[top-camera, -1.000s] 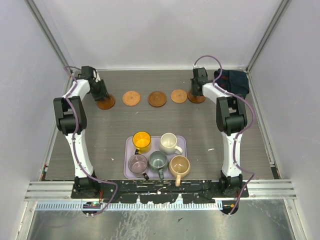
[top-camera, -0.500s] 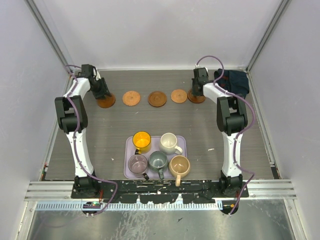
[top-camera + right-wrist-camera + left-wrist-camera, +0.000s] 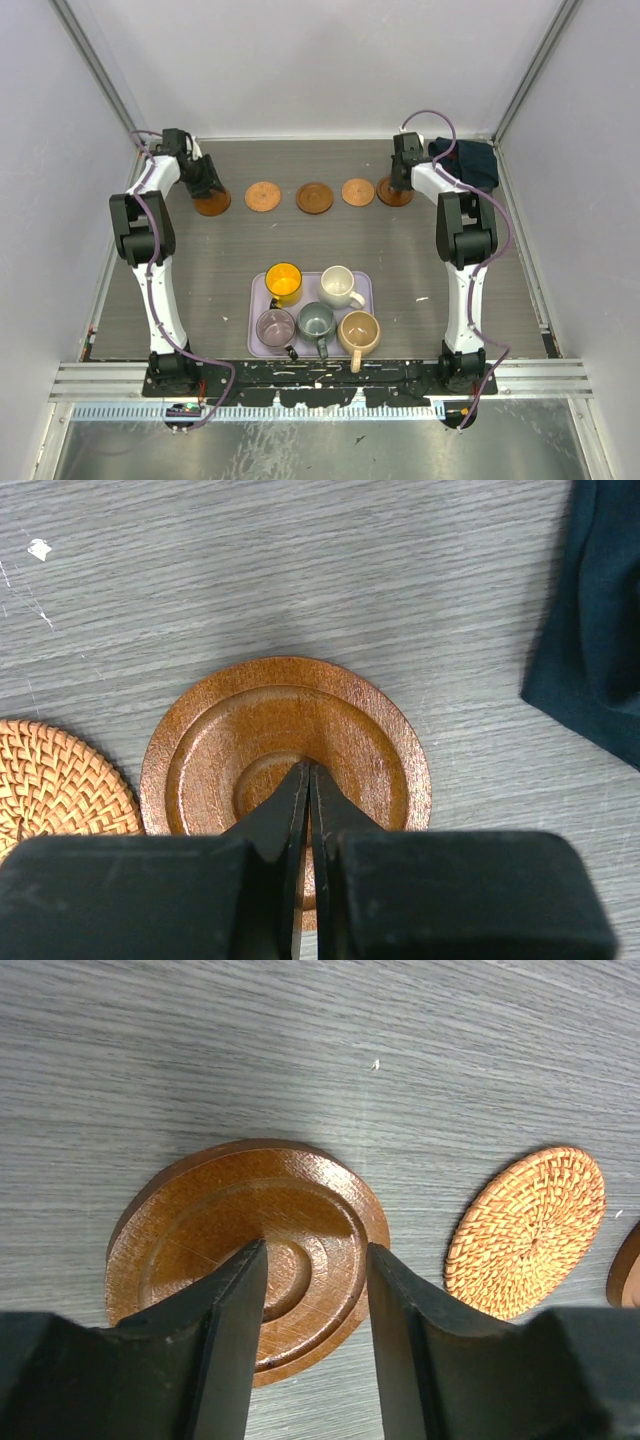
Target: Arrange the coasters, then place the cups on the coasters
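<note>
Seen from above, five round coasters lie in a row across the grey wood-grain table (image 3: 200,280) from 10 to 2 o'clock. From the left they are a dark brown ringed wooden coaster (image 3: 211,205), a light woven rattan coaster (image 3: 263,196), a second dark wooden coaster (image 3: 314,197), a second woven coaster (image 3: 358,191) and a third dark ringed wooden coaster (image 3: 394,194). The last two sit just beside each other. The left gripper (image 3: 315,1260) hangs over the 10 o'clock coaster with its black fingers spread, and nothing is between them. That coaster's inner rings show through the gap, with the rattan disc at 3 o'clock of it. The right gripper (image 3: 308,775) has its fingers pressed together, tips over the centre of the 2 o'clock coaster; whether they touch the wood cannot be told. A crumpled dark navy cloth (image 3: 466,163) lies near that coaster, toward the 1 o'clock corner. At 6 o'clock a lilac rectangular tray (image 3: 255,310) holds all five handled mugs. The yellow mug (image 3: 284,282) and white mug (image 3: 340,286) are on the far side. The mauve-pink mug (image 3: 275,326), grey-green mug (image 3: 317,321) and tan mug (image 3: 359,331) are on the near side.
</note>
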Robot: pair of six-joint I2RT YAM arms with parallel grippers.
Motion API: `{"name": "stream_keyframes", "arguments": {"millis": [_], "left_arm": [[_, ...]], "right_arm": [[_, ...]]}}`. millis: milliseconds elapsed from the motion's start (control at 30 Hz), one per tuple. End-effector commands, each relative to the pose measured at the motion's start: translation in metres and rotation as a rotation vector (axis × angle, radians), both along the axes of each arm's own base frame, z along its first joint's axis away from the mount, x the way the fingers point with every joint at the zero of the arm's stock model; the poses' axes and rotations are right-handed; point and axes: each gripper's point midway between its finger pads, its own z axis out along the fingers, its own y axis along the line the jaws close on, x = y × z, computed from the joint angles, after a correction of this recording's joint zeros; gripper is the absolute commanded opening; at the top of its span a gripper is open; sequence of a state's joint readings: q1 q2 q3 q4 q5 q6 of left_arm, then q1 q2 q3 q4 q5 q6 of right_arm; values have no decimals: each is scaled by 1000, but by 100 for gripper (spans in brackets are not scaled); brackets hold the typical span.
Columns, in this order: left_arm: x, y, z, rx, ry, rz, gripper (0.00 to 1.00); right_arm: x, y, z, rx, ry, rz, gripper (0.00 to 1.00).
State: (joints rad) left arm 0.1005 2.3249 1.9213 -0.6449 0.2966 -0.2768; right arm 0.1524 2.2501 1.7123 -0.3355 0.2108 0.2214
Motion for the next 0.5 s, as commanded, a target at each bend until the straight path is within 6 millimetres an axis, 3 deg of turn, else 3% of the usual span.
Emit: {"name": "stream_keyframes", "arguments": {"millis": [0,467], "left_arm": [[1,2,-22,-2,24,-12,48],[7,-2,-16,-16,-16,-29,54]], "right_arm": [[-29,-24,-43,-61,161,-56,9],[-21,-37,-35,-76,137,-94,9]]}}
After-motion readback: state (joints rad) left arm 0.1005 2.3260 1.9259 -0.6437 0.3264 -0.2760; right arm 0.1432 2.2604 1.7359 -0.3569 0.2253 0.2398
